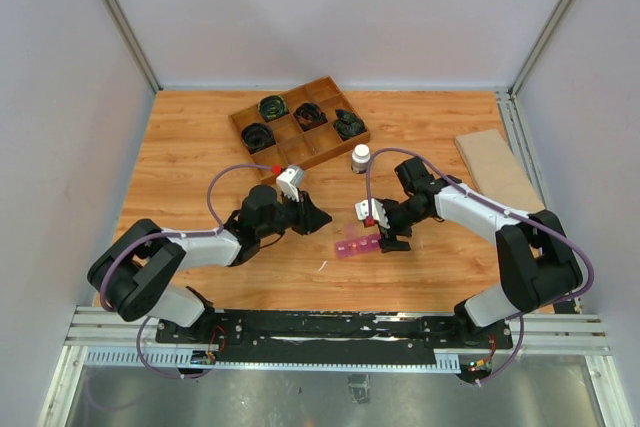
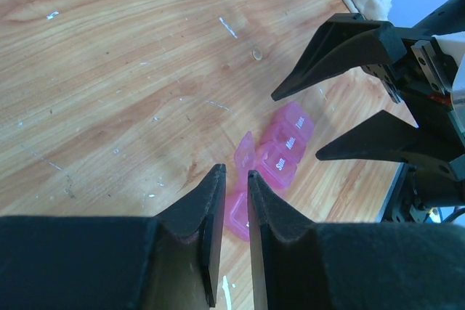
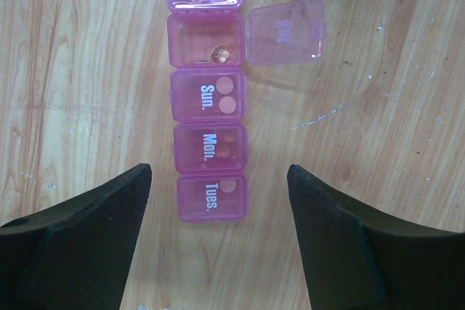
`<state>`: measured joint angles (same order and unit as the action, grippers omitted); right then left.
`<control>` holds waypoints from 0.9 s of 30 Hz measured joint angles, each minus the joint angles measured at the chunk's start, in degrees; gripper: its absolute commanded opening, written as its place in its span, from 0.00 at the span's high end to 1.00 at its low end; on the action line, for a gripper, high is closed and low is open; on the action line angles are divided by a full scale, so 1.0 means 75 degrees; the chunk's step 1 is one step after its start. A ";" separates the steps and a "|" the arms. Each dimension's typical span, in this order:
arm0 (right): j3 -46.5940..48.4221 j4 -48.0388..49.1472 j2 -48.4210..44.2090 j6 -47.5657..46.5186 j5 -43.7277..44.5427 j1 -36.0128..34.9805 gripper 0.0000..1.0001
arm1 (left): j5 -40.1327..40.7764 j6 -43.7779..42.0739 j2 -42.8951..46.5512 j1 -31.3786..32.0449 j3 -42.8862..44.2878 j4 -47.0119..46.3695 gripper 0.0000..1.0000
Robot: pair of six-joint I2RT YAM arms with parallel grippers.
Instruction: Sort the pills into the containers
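1. From the overhead camera, you see the translucent pink plastic strip of compartments (image 1: 357, 247) lying on the wooden table (image 1: 200, 147) between both arms, where either can reach it. The left gripper (image 1: 312, 217) is near the strip's left end, and the right gripper (image 1: 392, 240) hangs at its right end. The brown wooden divided tray (image 1: 300, 127) and the white-capped bottle (image 1: 360, 158) stand close together at the back. Pale walls on a metal frame enclose the cell.

2. From the left wrist camera, your left gripper (image 2: 232, 179) has its jaws drawn almost together, leaving only a slit. No pill shows between them, though a tiny one could be hidden. The gripper points at the pink strip (image 2: 285, 147), likely lined up on the open compartment.

3. From the right wrist camera, your right gripper (image 3: 218, 172) is released. Its fingers spread wide on either side of the strip's (image 3: 211, 99) Tues end without touching it, probably ready to steady it. One lid (image 3: 285, 30) is folded open, and a single round amber pill (image 3: 220, 53) rests inside that compartment. The Sun, Mon and Tues lids are closed. The tabletop is scuffed and flecked white.
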<state>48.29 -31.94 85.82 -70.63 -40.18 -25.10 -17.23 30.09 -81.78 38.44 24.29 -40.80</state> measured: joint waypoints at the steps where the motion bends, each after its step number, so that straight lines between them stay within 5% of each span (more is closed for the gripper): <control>1: 0.0000 0.0000 0.0000 0.0000 0.0000 0.0000 0.25 | 0.0003 0.0003 -0.0015 0.0000 0.0000 -0.0012 0.77; 27: 0.0000 0.0093 0.0189 0.0009 0.0466 -0.0475 0.34 | 0.0624 -0.0006 -0.0772 0.0000 0.0268 0.0134 0.78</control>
<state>48.29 -31.24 87.24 -70.57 -36.69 -28.67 -12.56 30.04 -87.57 38.44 26.30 -39.79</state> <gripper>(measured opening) 0.683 0.224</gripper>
